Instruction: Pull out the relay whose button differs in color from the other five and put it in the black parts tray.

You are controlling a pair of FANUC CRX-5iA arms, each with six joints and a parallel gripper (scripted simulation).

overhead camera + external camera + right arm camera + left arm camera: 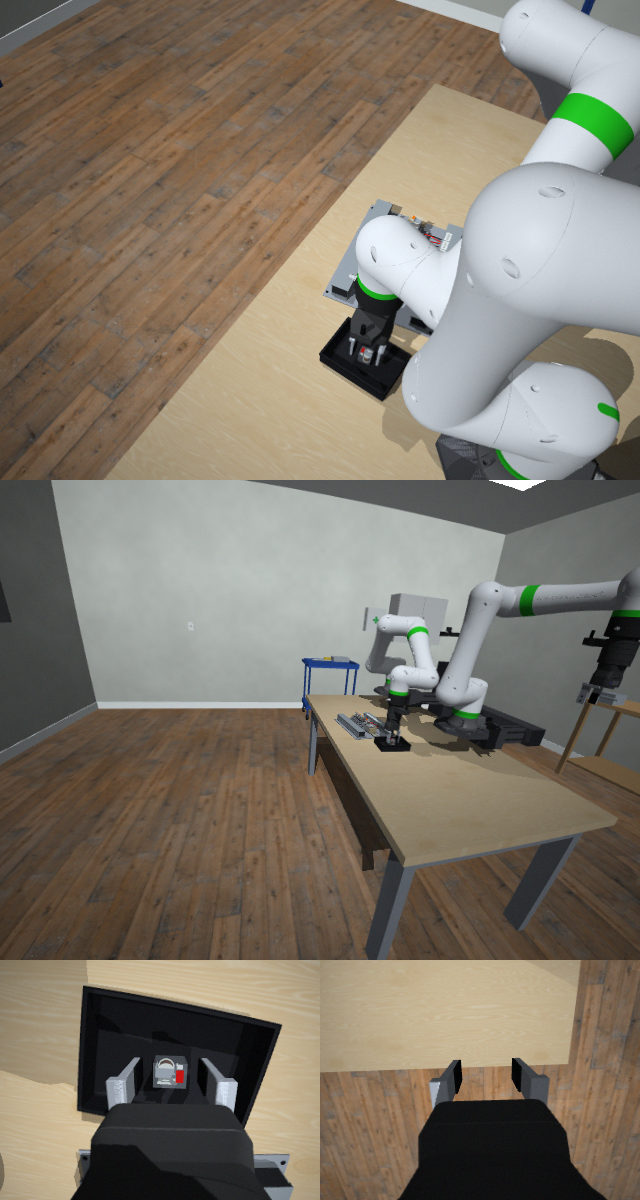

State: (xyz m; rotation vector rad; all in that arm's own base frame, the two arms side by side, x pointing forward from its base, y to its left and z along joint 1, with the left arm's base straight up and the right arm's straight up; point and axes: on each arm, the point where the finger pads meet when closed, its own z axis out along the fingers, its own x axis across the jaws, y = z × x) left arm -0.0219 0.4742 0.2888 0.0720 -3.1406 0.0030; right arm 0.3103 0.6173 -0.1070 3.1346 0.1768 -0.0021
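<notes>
One red-buttoned relay (366, 354) (170, 1073) in tray, right gripper (367, 353) (393, 736) (171, 1072) apart, left gripper's spread fingers only off-table

Two white arms with green bands and black ends
The rounded white arm housings have thin seam lines and recessed oval dimples; bright green rings circle the forearms and wrists; the wrists end in dark, blocky bodies; the right gripper (367, 352) (394, 737) (170, 1069) has pale silvery fingers with black inner pads (203, 1076); the left gripper (601, 697) (486, 1069) has grey fingers, likewise black inside; a dark, faceted plate shows under one arm's foot.
</notes>
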